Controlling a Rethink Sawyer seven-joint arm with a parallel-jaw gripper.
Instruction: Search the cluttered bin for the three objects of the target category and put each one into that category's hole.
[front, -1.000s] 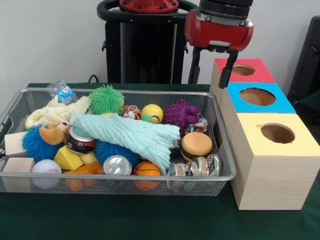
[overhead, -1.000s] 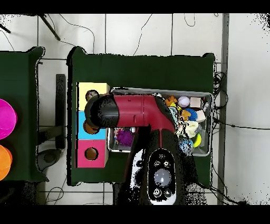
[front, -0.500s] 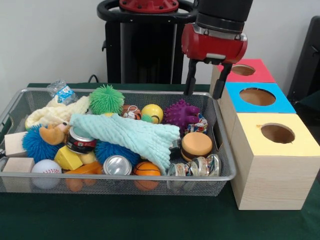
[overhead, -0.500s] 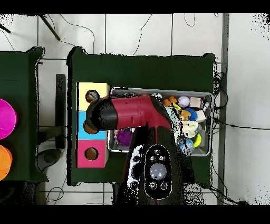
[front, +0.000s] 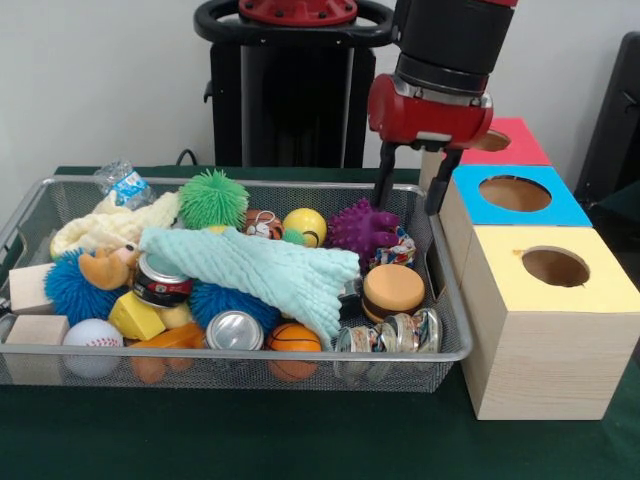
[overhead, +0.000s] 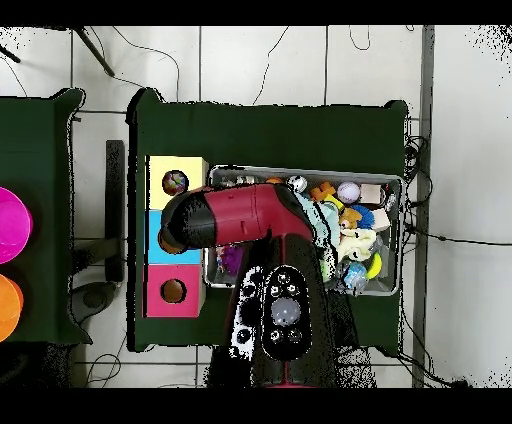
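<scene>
Front and overhead views of a sorting scene on a green-covered desk (front: 300, 450). The gripper (front: 411, 187) hangs from the red and black arm above the far right corner of the bin (front: 250, 354), just beside the blue-topped box (front: 515, 195); its two dark fingers stand apart, pointing down, with nothing between them. The bin, a wide wire-mesh tray, is crowded: a mint-green cloth (front: 255, 270) lies across the middle, with a green spiky ball (front: 213, 199) and a purple spiky ball (front: 362, 227) behind it, a toy burger (front: 393, 290) to its right, and a baseball (front: 91, 341) and a small basketball (front: 294, 338) at the near rim. A small patterned piece (front: 400, 246) beside the purple ball may be one of the dotted cloths, though it is largely hidden. The hole (front: 555, 266) opens in the yellow top of the nearest wooden box, right of the bin; in the overhead view something small and multicoloured (overhead: 176, 182) shows inside it. The red-topped box (front: 495, 140) stands farthest back.
</scene>
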